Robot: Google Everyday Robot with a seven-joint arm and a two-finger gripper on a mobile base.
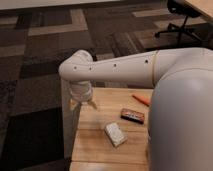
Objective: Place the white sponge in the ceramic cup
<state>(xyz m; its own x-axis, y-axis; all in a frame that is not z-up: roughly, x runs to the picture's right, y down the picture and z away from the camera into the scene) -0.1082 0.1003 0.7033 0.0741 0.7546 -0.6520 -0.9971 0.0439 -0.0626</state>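
Note:
The white sponge (115, 134) lies flat on the wooden table (95, 145), near its middle front. My gripper (83, 104) hangs from the white arm above the table's far left corner, up and to the left of the sponge and apart from it. Its two fingers (93, 104) point down and stand spread apart with nothing between them. The ceramic cup is out of view; my arm's large white body covers the right side of the table.
A dark brown bar with orange edging (132, 115) lies right of the sponge. An orange object (141, 99) lies further back by my arm. The table's left edge drops to patterned carpet (35, 75). An office chair (182, 20) stands far back right.

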